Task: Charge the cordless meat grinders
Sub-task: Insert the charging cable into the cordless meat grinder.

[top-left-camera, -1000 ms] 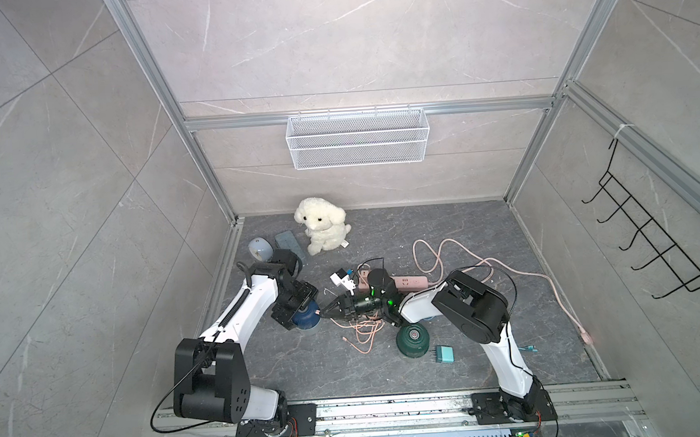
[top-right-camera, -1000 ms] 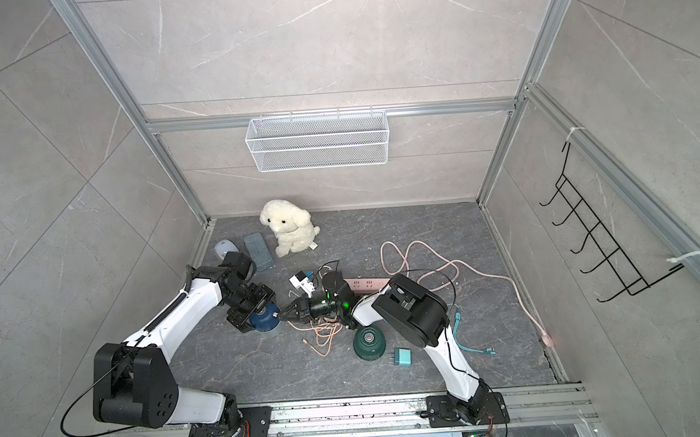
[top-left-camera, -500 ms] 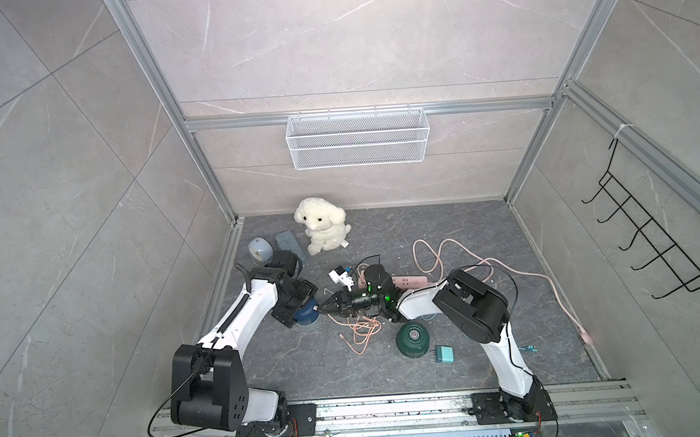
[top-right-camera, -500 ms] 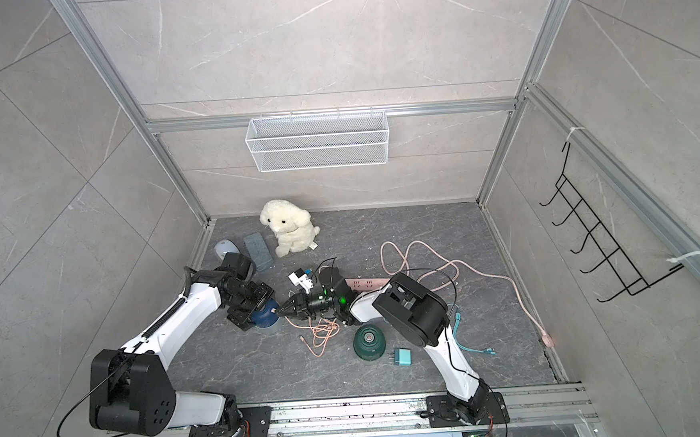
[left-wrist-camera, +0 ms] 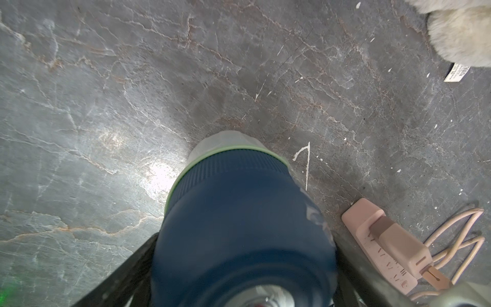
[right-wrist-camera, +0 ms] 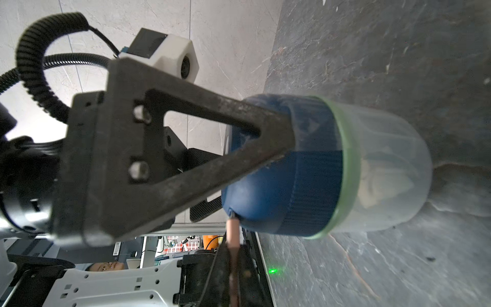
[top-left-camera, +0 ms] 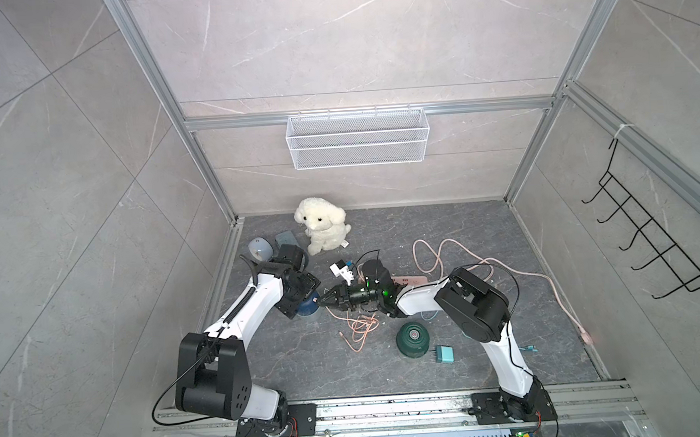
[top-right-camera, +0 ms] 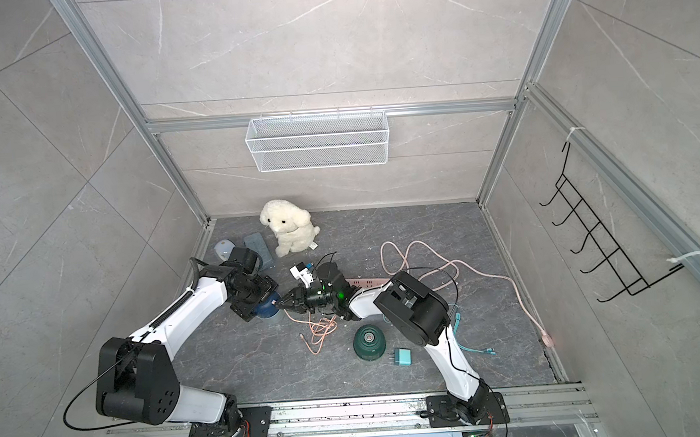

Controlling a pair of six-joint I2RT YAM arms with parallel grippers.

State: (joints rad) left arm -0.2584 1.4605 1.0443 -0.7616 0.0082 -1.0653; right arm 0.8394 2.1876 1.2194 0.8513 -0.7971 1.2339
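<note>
The navy blue meat grinder (top-left-camera: 309,310) (top-right-camera: 267,312) stands on its clear cup at the left of the floor. My left gripper (top-left-camera: 301,298) (left-wrist-camera: 244,265) is shut on its dome (left-wrist-camera: 239,226), with a finger (right-wrist-camera: 202,148) on each side. My right gripper (top-left-camera: 323,302) (right-wrist-camera: 233,249) is shut on a pink cable plug (right-wrist-camera: 233,230). The plug's tip touches the navy grinder's side (right-wrist-camera: 279,191). The dark green meat grinder (top-left-camera: 413,339) (top-right-camera: 369,343) stands free near my right arm.
A pink power strip (top-left-camera: 410,281) (left-wrist-camera: 382,239) lies behind my right wrist, its cord looping to the right wall. Loose pink cable (top-left-camera: 361,327) lies mid-floor. A teal plug adapter (top-left-camera: 445,354) sits by the green grinder. A plush dog (top-left-camera: 321,225) and a grey-blue gadget (top-left-camera: 258,249) sit at the back left.
Both grippers keep their grips. The arms have shifted only slightly, with the plug tip staying at the navy grinder's side.
</note>
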